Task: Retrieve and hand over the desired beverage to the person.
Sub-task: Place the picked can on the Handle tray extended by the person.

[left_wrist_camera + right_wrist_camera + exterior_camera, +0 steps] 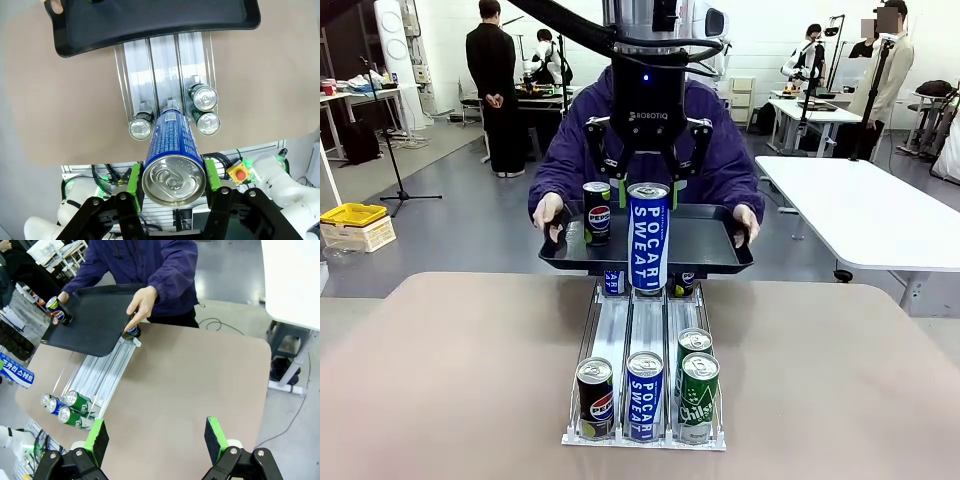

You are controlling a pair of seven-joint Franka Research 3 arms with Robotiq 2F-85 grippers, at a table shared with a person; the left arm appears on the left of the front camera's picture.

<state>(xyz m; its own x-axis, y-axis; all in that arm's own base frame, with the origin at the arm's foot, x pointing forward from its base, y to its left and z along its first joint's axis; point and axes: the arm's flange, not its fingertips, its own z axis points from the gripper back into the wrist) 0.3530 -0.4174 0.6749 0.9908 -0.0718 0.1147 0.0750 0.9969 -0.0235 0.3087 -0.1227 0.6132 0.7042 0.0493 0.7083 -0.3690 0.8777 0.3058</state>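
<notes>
At the centre of the front view, the left gripper [648, 190] clamps a tall blue Pocari Sweat can [648, 236] in front of the black tray [710, 245] the person [720, 150] holds. Lower frame in its wrist view, the right gripper [155, 440] is spread wide, holding nothing.

Our left gripper [648, 185] hangs straight down at mid-table, its green pads [134, 179] clamped on a tall blue can [648, 236]. Our right gripper [156, 440] hovers high, jaws spread wide.
</notes>
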